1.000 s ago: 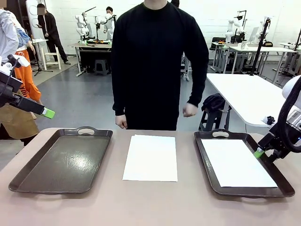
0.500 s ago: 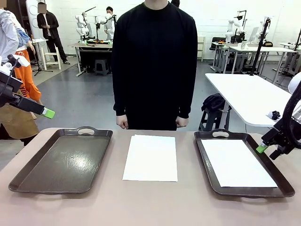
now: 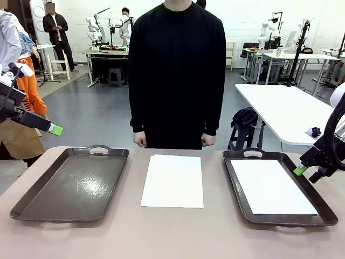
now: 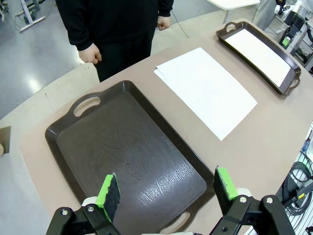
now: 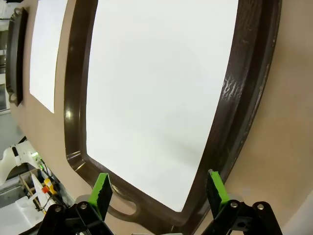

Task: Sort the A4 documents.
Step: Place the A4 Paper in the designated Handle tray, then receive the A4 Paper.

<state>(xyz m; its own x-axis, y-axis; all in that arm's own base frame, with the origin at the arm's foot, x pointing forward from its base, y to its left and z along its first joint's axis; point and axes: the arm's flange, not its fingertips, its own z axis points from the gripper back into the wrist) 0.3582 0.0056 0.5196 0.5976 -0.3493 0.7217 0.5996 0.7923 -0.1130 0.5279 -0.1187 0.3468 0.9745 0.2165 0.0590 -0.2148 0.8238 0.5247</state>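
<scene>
Across the beige bench (image 3: 172, 232), a small pile of plain white A4 paper sheets (image 3: 173, 181) lies flat in the middle, apart from the tray on either side. On the robot's left sits the dark brown rectangular left tray (image 3: 75, 186), its glossy floor showing. On the robot's right, the matching dark brown right tray (image 3: 235, 183) holds a single white A4 sheet (image 3: 272, 186), which lies flat inside the rim.

The left gripper (image 3: 54, 129), black with green pads, hangs raised by the bench's left edge; in its wrist view it (image 4: 167, 187) stands wide apart above the left tray's near end, holding nothing. The right gripper (image 3: 306, 172) hovers low at the right tray's outer rim, its jaws likewise wide and empty (image 5: 158, 188), straddling that rim and the sheet's edge.

A person in a black sweater (image 3: 178, 70) stands at the far side, hands (image 3: 139, 141) loosely curled at the bench's edge.
</scene>
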